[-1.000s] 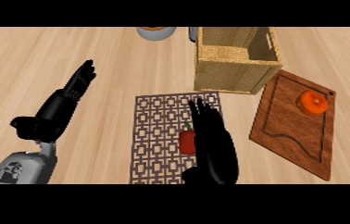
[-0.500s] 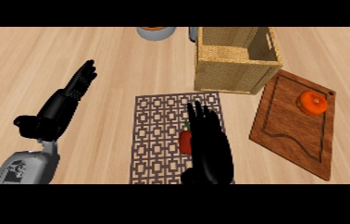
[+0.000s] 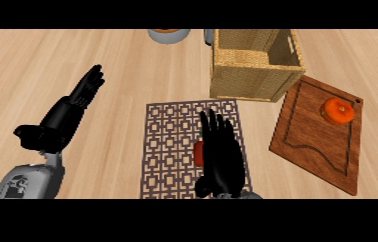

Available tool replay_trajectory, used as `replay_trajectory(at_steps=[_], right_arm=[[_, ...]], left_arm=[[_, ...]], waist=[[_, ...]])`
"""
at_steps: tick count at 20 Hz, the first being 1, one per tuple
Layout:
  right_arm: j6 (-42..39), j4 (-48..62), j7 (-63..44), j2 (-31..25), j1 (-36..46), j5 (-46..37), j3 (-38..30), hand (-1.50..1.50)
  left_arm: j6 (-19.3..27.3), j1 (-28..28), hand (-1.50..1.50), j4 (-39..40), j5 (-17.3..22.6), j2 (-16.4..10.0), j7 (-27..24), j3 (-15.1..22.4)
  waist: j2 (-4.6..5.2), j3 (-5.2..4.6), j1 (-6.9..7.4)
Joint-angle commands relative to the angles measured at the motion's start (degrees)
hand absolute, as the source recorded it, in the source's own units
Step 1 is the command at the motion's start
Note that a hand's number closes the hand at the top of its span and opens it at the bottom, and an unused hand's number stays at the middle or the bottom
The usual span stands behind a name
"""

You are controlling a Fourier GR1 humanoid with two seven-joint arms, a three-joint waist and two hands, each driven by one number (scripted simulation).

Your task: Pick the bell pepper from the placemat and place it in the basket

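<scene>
1. the black right hand lay over the brown lattice-patterned rectangular placemat, its fingers straight and unclenched, grasping nothing.
2. the small red bell pepper sat on the placemat, mostly hidden. only a red sliver showed at the hand's left edge, and whether the palm touched it could not be told.
3. the black left hand rested released at the view's left, fingers up, over the light wooden counter.
4. the open-topped woven straw basket stood just past the placemat's far right corner.
5. a brown wooden cutting board carrying a round orange fruit lay to the right, apart from the placemat.
6. the step in hand seemed to be the reach, with the grasp not yet made. next, the fingers would likely need to curl round the pepper, lift it, then carry it forward and slightly right over the basket's rim.
</scene>
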State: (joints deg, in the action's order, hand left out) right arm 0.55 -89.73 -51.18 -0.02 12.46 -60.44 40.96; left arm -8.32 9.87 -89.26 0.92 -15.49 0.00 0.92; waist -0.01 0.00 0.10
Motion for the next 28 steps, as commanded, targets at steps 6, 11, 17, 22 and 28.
replay_trajectory(at_steps=[6,11,17,22,28], right_arm=[[5.9,12.9,0.7,0.0,5.6,3.3,-2.1,-1.50],[0.1,6.8,-0.4,0.0,1.8,1.6,-1.8,-1.50],[5.7,16.6,3.3,0.0,5.8,8.6,-1.5,-1.50],[1.4,20.6,7.8,-0.8,4.9,8.8,-1.9,1.50],[5.9,23.9,6.7,0.0,6.8,8.5,2.6,1.50]], left_arm=[[-1.0,-1.5,0.00,-3.1,-1.9,2.3,1.0,-0.2],[-2.9,1.5,0.00,1.9,-2.1,1.9,-0.5,-3.1],[-5.0,-3.6,0.00,1.0,-1.7,1.6,-4.8,-4.1],[-2.9,2.4,0.00,0.2,-2.6,2.8,0.7,-4.3],[-4.6,-1.4,0.00,-0.4,-3.2,2.7,-0.8,-4.6]], waist=[[0.02,0.01,0.24],[-0.02,0.00,-0.10],[0.04,0.00,0.31],[0.08,0.00,0.01],[0.03,0.00,0.19]])
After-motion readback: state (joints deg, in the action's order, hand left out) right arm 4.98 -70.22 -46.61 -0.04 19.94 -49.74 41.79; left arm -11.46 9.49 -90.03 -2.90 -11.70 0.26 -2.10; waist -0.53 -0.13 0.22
